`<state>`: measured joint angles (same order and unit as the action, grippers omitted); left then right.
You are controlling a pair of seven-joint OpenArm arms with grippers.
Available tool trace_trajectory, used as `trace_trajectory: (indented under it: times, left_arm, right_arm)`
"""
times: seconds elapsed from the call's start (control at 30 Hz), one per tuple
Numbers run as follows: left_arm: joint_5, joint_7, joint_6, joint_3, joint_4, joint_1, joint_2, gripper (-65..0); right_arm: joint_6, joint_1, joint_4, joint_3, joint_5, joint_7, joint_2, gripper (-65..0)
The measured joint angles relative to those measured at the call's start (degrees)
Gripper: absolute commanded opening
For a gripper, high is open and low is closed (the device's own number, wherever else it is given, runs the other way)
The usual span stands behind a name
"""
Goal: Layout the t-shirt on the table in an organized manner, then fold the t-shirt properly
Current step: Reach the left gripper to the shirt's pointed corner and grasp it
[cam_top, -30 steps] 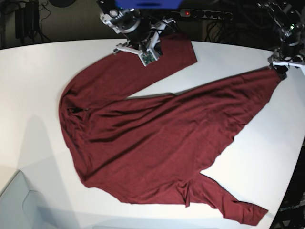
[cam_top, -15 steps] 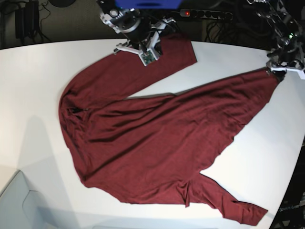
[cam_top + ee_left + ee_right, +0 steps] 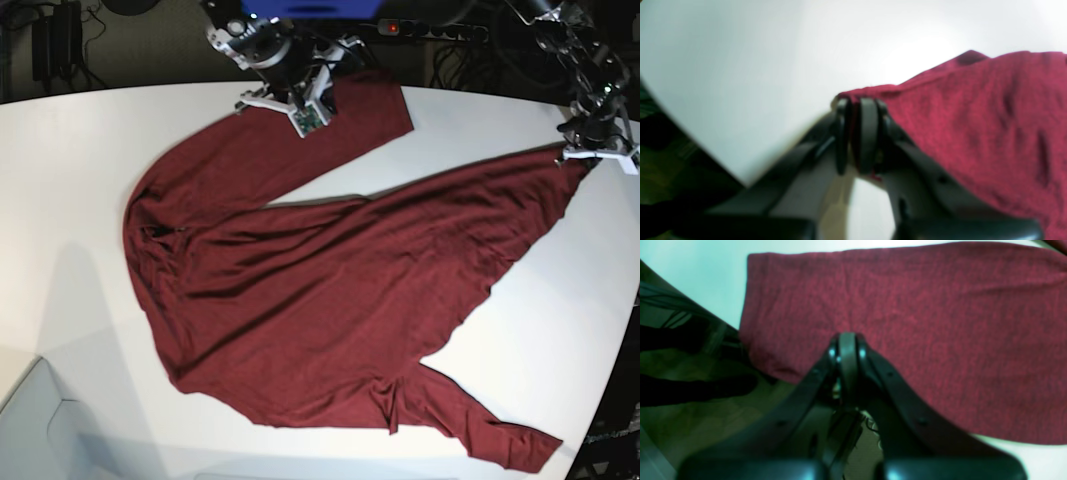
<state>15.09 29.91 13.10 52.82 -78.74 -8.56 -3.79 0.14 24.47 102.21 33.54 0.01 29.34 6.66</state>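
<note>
Layout step in hand, folding not started. The t-shirt (image 3: 330,290) lies spread across the white table (image 3: 70,170) but skewed: one sleeve runs up to the far edge, the other trails toward the near right corner, body wrinkled. Left gripper (image 3: 857,133) sits at the shirt's far right corner near the table edge, jaws pinched narrow with a sliver of red fabric between them, so it looks clamped on the hem. Right gripper (image 3: 847,353) hovers over the far sleeve cuff, jaws fully closed, apparently holding nothing. Next move probably calls for the left arm to pull that corner outward to square the body, keeping tension gentle.
</note>
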Motion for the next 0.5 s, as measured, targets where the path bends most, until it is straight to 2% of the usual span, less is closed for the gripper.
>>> trace_trajectory:
  times: [0.27, 0.4, 0.5]
  left_arm:
    - [0.31, 1.20, -0.44, 0.24, -9.79, -0.48, 0.96, -64.9]
    - [0.59, 1.68, -0.02, 0.31, -18.01, -0.87, 3.52, -64.9]
    - [0.37, 1.57, -0.20, 0.35, -23.26, -1.01, 4.13, -64.9]
  right_arm:
    - [0.02, 0.00, 0.00, 0.00, 0.02, 0.02, 0.00, -65.0]
    - [0.02, 0.00, 0.00, 0.02, 0.02, 0.02, -0.02, -65.0]
    - [0.02, 0.00, 0.00, 0.00, 0.00, 0.00, 0.00, -65.0]
